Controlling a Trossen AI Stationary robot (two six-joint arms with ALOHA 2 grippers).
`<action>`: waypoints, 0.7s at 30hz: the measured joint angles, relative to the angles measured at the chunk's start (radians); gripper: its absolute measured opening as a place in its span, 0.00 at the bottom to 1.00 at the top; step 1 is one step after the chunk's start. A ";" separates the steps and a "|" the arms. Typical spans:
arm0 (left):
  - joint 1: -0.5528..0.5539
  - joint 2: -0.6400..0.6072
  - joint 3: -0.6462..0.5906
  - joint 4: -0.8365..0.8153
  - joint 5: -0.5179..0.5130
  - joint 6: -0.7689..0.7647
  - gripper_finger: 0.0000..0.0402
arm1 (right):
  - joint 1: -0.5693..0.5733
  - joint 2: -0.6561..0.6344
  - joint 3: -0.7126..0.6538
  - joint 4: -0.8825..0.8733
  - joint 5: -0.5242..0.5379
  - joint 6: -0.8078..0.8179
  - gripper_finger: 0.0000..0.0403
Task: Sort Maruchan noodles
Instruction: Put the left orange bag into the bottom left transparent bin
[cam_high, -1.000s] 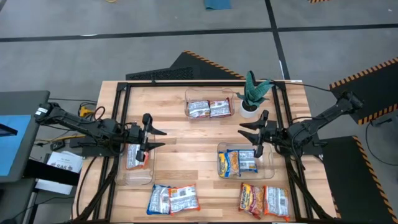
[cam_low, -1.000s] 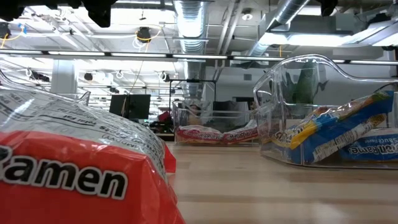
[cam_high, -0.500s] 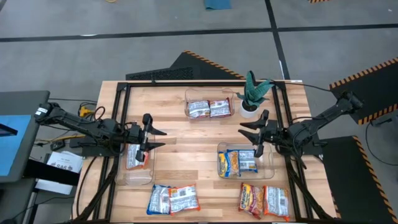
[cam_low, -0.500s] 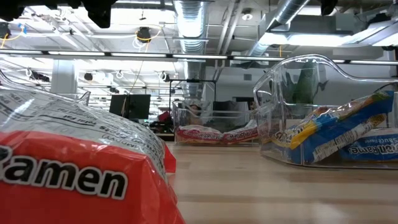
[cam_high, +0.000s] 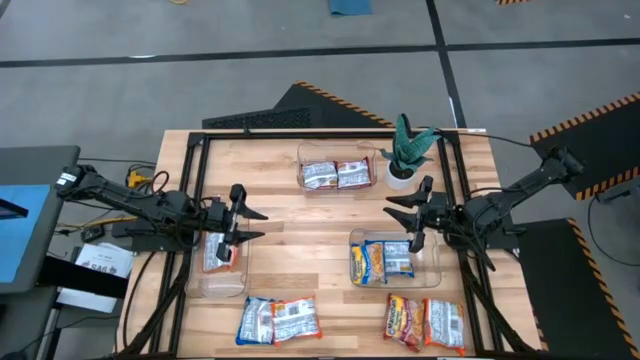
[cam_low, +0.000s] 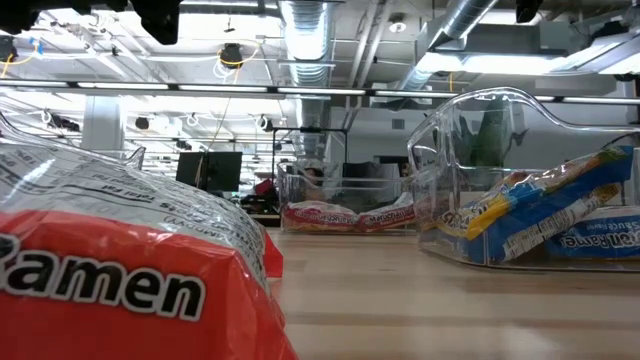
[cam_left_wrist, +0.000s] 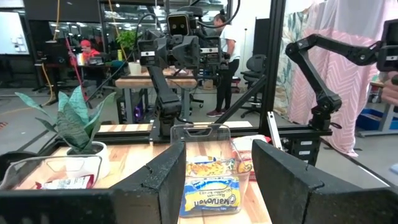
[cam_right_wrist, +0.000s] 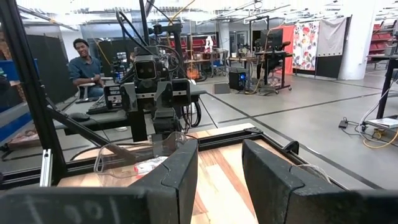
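Observation:
In the high view my left gripper (cam_high: 257, 224) hovers open by the left clear bin (cam_high: 222, 280), which holds one red-white noodle packet (cam_high: 219, 253). My right gripper (cam_high: 393, 213) hovers open just beyond the right clear bin (cam_high: 430, 262), which holds a yellow packet (cam_high: 368, 263) and a blue packet (cam_high: 398, 262). The far bin (cam_high: 337, 153) holds two whitish-red packets (cam_high: 338, 175). Lying flat on the table's near side are a blue packet (cam_high: 255, 320), a red packet (cam_high: 297, 318) and two orange-red packets (cam_high: 424, 322). In the low view a red packet (cam_low: 110, 270) fills the foreground.
A green potted plant (cam_high: 405, 152) stands at the far right, beside the far bin. Black frame rails (cam_high: 195, 200) run along the table's left, right and far sides. Bare wood (cam_high: 315, 235) lies between the two grippers. In the right wrist view a person (cam_right_wrist: 84, 67) sits beyond the table.

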 joint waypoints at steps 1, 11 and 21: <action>0.000 0.000 0.000 0.000 0.000 0.000 0.42 | 0.000 0.000 0.000 0.000 0.000 0.000 0.38; 0.000 0.000 0.000 0.000 0.000 -0.006 0.42 | 0.000 0.000 0.000 0.001 0.000 0.000 0.38; 0.000 0.000 0.000 0.000 0.009 -0.011 0.42 | 0.000 0.000 0.000 0.015 0.000 0.000 0.38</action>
